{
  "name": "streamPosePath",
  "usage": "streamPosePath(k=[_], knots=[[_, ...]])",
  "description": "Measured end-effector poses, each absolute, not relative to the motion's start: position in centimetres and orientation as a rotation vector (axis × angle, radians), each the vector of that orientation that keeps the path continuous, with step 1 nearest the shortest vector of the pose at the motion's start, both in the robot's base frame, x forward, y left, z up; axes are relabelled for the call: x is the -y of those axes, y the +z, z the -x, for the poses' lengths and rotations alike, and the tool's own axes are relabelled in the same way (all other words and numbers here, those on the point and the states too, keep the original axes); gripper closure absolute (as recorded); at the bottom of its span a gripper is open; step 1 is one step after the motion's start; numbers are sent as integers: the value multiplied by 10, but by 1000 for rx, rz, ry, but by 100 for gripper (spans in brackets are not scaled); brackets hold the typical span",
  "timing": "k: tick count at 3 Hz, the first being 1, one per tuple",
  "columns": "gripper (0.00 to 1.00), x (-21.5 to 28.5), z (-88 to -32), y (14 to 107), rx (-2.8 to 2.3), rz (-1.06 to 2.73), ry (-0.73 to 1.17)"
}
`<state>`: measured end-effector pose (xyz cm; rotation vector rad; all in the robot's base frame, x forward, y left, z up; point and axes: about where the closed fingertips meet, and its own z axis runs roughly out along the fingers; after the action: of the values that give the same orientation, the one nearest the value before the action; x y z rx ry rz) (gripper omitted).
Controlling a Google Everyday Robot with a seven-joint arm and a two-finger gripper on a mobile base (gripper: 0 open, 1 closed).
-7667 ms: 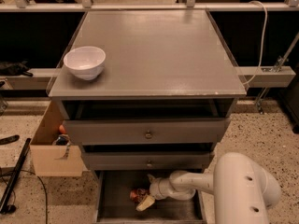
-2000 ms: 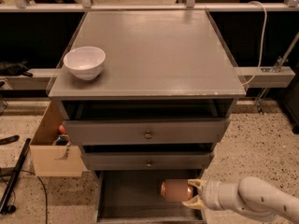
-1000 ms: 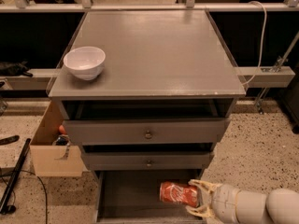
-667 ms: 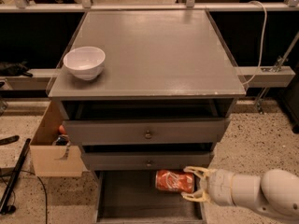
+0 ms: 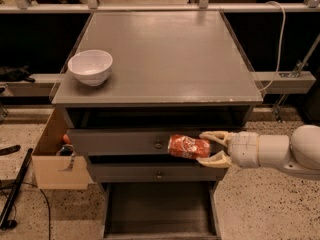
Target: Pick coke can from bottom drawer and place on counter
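The coke can [image 5: 188, 147] is red-orange and lies on its side in my gripper [image 5: 210, 147], in front of the upper drawer fronts and well above the bottom drawer. My gripper comes in from the right on a white arm [image 5: 280, 150] and its two pale fingers are shut on the can's right end. The bottom drawer [image 5: 159, 214] is pulled open at the bottom of the view, its floor bare. The counter [image 5: 165, 49] is the grey top of the cabinet, above and behind the can.
A white bowl [image 5: 90, 67] stands on the counter's left front corner. Two closed drawers with round knobs [image 5: 158, 144] sit under the counter. A cardboard box [image 5: 54, 154] stands on the floor to the left. A white cable [image 5: 278, 39] hangs at the right.
My gripper has risen with the can from just above the bottom drawer to the height of the upper drawer fronts. The can has stayed on its side in the fingers.
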<state>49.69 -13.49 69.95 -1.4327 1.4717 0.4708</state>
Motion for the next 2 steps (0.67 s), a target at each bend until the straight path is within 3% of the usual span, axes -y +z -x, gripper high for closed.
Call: streamPosePath(k=[2], knots=[[100,134,-472,725,-1414,1464,438]])
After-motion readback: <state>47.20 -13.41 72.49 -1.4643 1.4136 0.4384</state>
